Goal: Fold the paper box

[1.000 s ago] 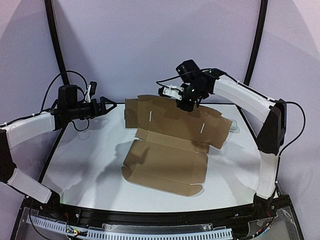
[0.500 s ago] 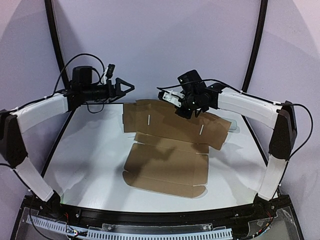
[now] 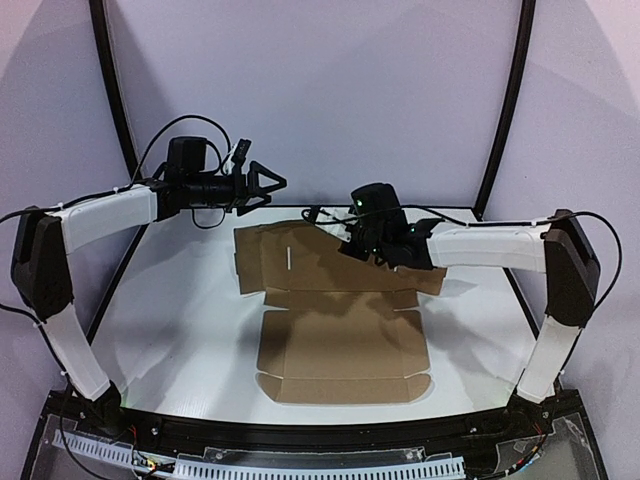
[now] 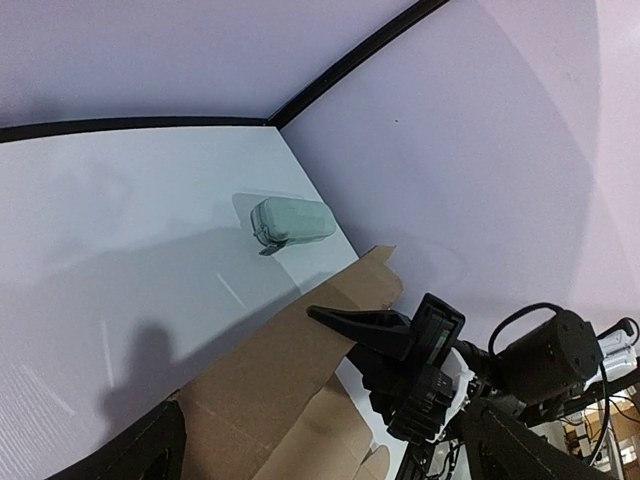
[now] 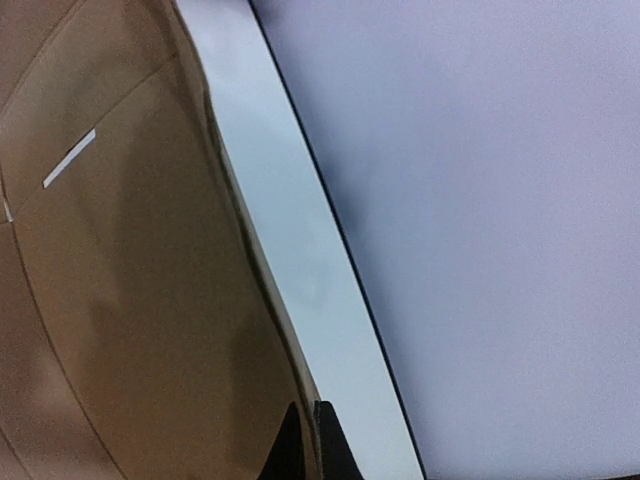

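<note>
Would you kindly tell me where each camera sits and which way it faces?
Top external: high behind the near edge, looking down on the paper box; left gripper and right gripper show.
Left wrist: raised at far left, facing right past a pale object; its fingers at bottom.
Right wrist: close along the box's raised panel toward the wall; its fingertips below.
Shared: top and left wrist both show the right gripper on the box.

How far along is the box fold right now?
Little is done: the paper box lies almost flat, no walls standing. In hand: the right gripper seems pinched on its far edge, while the left gripper hangs open above the table. Left: raising the sides, tucking flaps, closing the lid.
</note>
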Motion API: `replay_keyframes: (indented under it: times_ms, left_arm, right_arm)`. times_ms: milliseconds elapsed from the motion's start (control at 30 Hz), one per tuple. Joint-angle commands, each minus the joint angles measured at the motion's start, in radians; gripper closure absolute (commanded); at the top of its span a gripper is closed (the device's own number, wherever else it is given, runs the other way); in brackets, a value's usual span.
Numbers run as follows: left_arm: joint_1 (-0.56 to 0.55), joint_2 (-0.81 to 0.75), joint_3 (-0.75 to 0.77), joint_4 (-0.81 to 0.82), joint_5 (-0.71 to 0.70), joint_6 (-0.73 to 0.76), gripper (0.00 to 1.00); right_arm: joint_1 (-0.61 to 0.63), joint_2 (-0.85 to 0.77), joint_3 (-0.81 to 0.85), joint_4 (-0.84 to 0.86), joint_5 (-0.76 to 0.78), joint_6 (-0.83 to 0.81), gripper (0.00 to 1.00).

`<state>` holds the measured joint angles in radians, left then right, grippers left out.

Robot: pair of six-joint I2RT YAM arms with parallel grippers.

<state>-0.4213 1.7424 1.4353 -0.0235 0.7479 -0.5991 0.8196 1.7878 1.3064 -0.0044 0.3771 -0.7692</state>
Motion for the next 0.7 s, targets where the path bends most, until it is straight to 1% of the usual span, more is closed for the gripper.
replay_keyframes:
  times_ms: [0,67,100,200,233,333,467,600,667]
  left_arm:
    - [-0.016,-0.062,-0.019,-0.085,-0.034,0.020,0.01]
    - [-0.034,-0.095,-0.044,-0.143,-0.089,0.052,0.01]
    - [-0.040,-0.103,-0.059,-0.155,-0.101,0.055,0.01]
    - [-0.063,-0.135,-0.106,-0.177,-0.146,0.052,0.01]
    - [-0.069,-0.141,-0.116,-0.177,-0.153,0.049,0.01]
    - [-0.099,-0.171,-0.161,-0.172,-0.195,0.039,0.01]
    - [-0.119,-0.183,-0.192,-0.150,-0.206,0.026,0.01]
    - [-0.131,-0.171,-0.215,-0.127,-0.180,0.006,0.01]
    - [-0.140,-0.158,-0.225,-0.072,-0.162,-0.010,0.01]
  right_arm:
    - [0.033,-0.010,-0.094,0.198,0.079,-0.009,1.00]
    - [0.048,-0.019,-0.149,0.247,0.080,-0.013,1.00]
    - [0.054,-0.019,-0.163,0.264,0.083,-0.017,1.00]
    - [0.086,-0.009,-0.234,0.394,0.138,-0.060,1.00]
    - [0.090,-0.003,-0.243,0.401,0.147,-0.063,1.00]
    - [0.108,0.024,-0.248,0.379,0.178,-0.030,1.00]
    - [0.126,0.030,-0.250,0.358,0.191,0.015,1.00]
    - [0.128,0.008,-0.253,0.336,0.203,0.047,1.00]
    - [0.132,-0.008,-0.262,0.322,0.181,0.064,1.00]
